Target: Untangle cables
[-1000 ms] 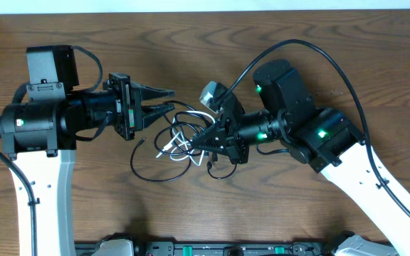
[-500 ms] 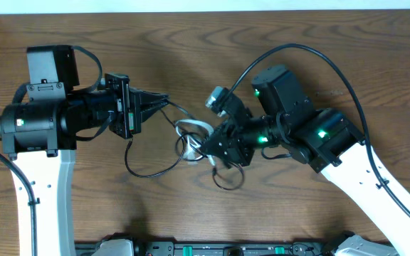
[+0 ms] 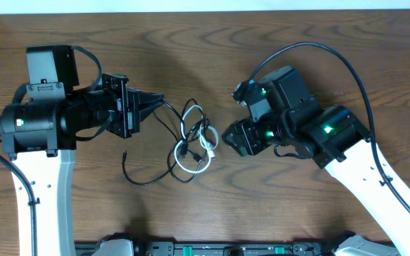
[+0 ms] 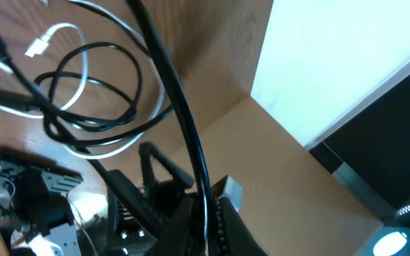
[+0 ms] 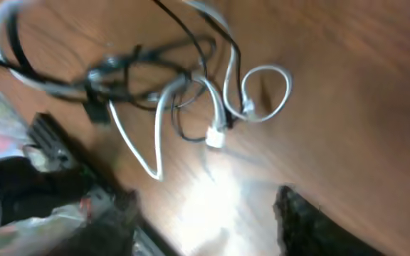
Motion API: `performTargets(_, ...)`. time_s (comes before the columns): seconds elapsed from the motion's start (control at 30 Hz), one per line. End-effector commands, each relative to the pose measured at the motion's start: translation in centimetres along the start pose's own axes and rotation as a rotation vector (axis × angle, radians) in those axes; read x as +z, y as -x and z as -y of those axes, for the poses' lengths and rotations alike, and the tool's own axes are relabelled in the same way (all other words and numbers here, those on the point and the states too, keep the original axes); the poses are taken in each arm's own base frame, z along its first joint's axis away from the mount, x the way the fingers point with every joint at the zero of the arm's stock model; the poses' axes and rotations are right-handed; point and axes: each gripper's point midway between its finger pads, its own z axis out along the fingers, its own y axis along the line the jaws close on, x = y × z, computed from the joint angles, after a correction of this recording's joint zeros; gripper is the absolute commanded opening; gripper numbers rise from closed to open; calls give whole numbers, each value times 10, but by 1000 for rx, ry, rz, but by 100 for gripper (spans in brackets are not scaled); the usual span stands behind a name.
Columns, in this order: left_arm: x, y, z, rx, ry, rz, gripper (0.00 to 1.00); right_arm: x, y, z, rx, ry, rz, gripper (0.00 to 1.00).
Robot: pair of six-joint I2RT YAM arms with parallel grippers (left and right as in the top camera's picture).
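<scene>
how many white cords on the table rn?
1. The white cord lies looped mid-table, tangled with the black cords. The overlaps could hide part of another, but only one shows.

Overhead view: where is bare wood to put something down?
Crowded: the middle, where the cables lie between the left gripper and right gripper. Free: the far strip of table beyond them, and the near patch in front of them, up to the front edge.

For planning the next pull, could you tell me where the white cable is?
Overhead view: the white cable lies at the centre, looped among the black cables, between the left gripper and the right gripper.
</scene>
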Motion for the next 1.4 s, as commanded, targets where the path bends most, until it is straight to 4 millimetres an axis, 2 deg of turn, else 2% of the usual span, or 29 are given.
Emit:
performTargets(0.0,-2,-11,3,22,-14,-53,7,-7,11,-30,-7,158,38,75)
performTargets(0.03,-2,-12,3,22,-15,-53,8,-9,15,-37,-19,195,52,80)
performTargets(0.1,-3,-16,4,28,-19,-75,7,-10,23,-44,-23,227,82,84)
performTargets(0.27,-4,-25,5,37,-29,-130,7,3,39,-29,91,132,128,86)
performTargets(0.4,-4,-26,5,47,-30,-130,8,29,39,-27,125,135,86,86)
performTargets(0.5,-4,-26,5,47,-30,-130,8,61,30,-22,176,121,6,81)
performTargets(0.67,-4,-25,5,48,-30,-130,7,107,11,-11,215,91,-110,59)
performTargets(0.8,-4,-25,5,63,-31,-129,7,132,-5,1,261,59,-186,6)
performTargets(0.83,-4,-25,5,71,-31,-129,7,137,-10,4,279,49,-208,1)
performTargets(0.93,-4,-25,5,70,-31,-129,7,147,-24,15,313,3,-263,1)
performTargets(1.0,-4,-25,5,70,-31,-129,8,149,-32,30,330,-80,-281,1)
performTargets(1.07,-5,-24,5,67,-35,-124,8,137,-47,71,402,-315,-291,1)
performTargets(1.17,-7,-19,7,57,-43,-110,7,115,-62,110,476,-528,-303,1)
performTargets(1.27,-8,-17,7,62,-47,-104,7,103,-68,127,507,-567,-334,1)
performTargets(1.37,-8,-14,6,66,-44,-89,7,108,-66,117,453,-421,-382,1)
